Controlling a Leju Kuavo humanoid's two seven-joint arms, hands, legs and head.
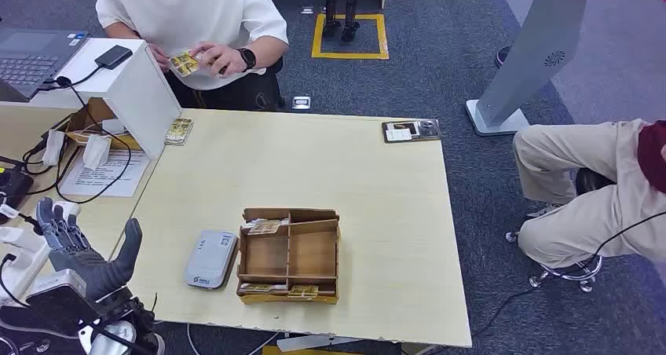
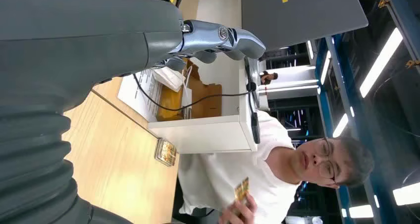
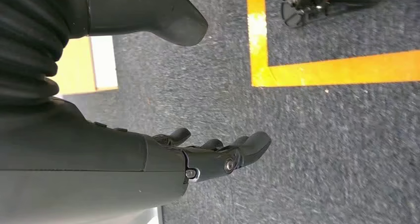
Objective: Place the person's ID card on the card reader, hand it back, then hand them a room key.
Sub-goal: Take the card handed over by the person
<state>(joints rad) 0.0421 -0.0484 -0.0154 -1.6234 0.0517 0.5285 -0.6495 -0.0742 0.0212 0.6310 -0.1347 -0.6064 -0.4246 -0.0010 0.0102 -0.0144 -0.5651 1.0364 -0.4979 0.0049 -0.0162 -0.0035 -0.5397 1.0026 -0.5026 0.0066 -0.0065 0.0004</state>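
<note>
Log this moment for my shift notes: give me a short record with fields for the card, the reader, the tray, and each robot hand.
card: in the person's hands, across the table
reader: grey box on the table, nothing on it
tray: wooden tray right of the reader, cards in its slots
left hand: raised, fingers apart, holding nothing
right hand: hanging over the carpet, holding nothing

Pale wood-grain counter, smooth and matt. Brown wooden tray of thin, unvarnished panels. Grey plastic card reader, smooth with a slight sheen. Matt grey plastic on the left hand, ribbed cover behind. Rough dark-grey carpet floor with glossy yellow tape. White cloth shirt. Printed paper sheet.
</note>
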